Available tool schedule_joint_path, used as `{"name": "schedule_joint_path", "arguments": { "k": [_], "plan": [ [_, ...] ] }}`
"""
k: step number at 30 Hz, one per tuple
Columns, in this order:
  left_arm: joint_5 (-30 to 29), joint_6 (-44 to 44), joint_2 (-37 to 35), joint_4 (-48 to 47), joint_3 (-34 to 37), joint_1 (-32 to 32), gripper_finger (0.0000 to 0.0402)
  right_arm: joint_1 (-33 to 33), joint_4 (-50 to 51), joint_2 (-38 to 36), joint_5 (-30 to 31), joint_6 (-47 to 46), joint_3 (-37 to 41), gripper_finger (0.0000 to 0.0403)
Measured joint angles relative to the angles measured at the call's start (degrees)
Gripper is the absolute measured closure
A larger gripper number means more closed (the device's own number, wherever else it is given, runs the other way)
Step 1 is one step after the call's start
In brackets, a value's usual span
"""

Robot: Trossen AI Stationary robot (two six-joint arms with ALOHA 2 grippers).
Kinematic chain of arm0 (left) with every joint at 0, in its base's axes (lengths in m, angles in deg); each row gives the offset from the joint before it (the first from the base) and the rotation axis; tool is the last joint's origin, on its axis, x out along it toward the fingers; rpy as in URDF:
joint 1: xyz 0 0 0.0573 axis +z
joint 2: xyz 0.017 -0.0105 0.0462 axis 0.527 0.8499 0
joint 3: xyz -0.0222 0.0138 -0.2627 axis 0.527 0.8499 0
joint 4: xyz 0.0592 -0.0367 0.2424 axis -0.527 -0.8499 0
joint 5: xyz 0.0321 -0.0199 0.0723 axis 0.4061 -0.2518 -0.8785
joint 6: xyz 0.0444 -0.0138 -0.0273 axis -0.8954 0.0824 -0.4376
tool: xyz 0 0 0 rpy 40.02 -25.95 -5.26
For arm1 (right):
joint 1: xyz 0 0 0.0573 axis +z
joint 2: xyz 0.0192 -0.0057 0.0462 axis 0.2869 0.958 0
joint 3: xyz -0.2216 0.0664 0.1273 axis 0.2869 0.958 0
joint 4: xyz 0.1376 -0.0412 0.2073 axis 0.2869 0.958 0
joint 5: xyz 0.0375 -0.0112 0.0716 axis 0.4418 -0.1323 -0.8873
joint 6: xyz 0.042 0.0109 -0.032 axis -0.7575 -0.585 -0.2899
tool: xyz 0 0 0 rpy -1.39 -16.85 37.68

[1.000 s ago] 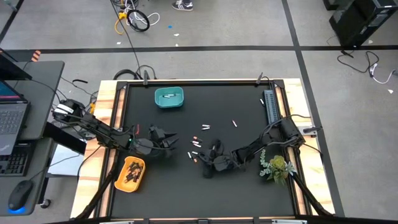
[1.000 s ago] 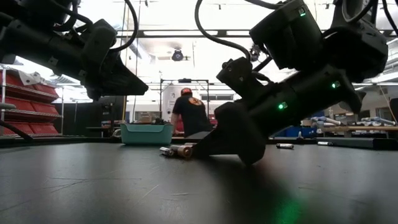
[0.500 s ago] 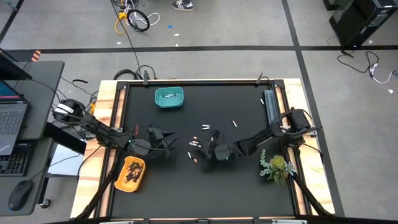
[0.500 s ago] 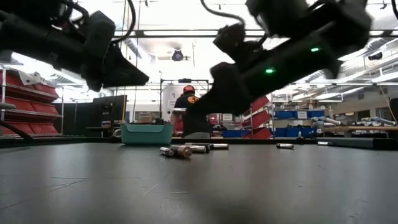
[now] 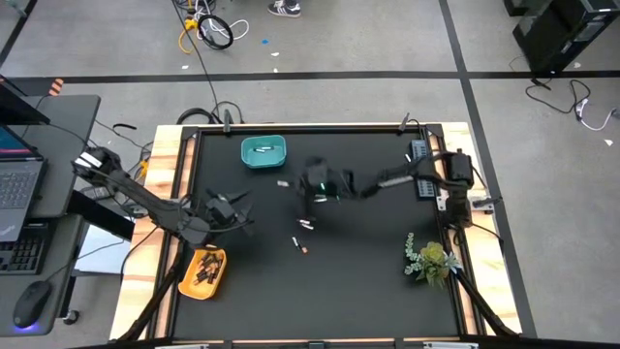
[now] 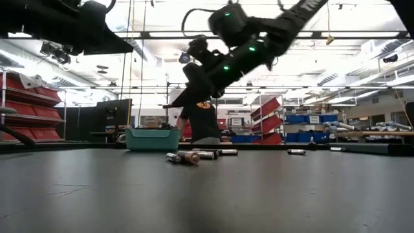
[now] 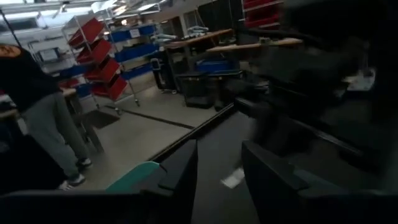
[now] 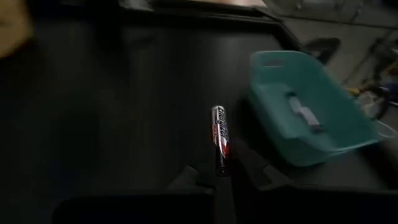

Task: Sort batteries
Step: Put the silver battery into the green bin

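The right gripper (image 5: 291,185) is being held clenched on a slim dark battery with a red band (image 8: 220,139), gripped by one end between the two dark fingers (image 8: 255,169) so most of its length is sticking out forward. In the high view the gripper is sitting above the black table top (image 5: 368,281), just beside the teal plastic bin (image 5: 263,152), on the side facing the table centre. The bin is already holding a few whitish cylinders (image 8: 303,112) (exact count cannot be told).

The left gripper (image 5: 235,208) is being held near the left edge of the table, raised off the surface, next to the yellow plastic bin (image 5: 201,270), which is holding several dark cylinders. Its fingers (image 7: 180,171) are standing partly apart and no object is seen between them.

A few loose batteries (image 5: 306,225) are lying on the table near the middle, well apart from both bins; in the low view they are showing as a small cluster of cylinders (image 6: 191,156), with another one (image 6: 296,152) lying apart.

A grey ribbed strip (image 5: 420,167) and a small green plant (image 5: 432,259) are sitting along the right edge. A person in a dark shirt (image 6: 199,120) is standing in the room beyond the table.
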Motion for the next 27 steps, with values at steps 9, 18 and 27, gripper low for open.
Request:
{"name": "schedule_joint_path", "arguments": {
  "k": [9, 18, 27],
  "plan": [
    [2.8, 0.6, -0.6, -1.8, 2.7, 0.0, 0.0262, -12.6, 17.7, 3.1, -9.1, 2.5, -18.3, 0.0387],
    [2.6, 0.5, -0.6, -2.0, 3.6, 0.1, 0.0262, -17.7, 40.8, 20.1, -17.0, 5.5, -47.2, 0.0387],
    [0.9, 0.5, -0.6, -3.4, 3.6, 0.1, 0.0262, -17.7, 58.1, 34.9, -17.7, 7.1, -67.5, 0.0387]
  ]
}}
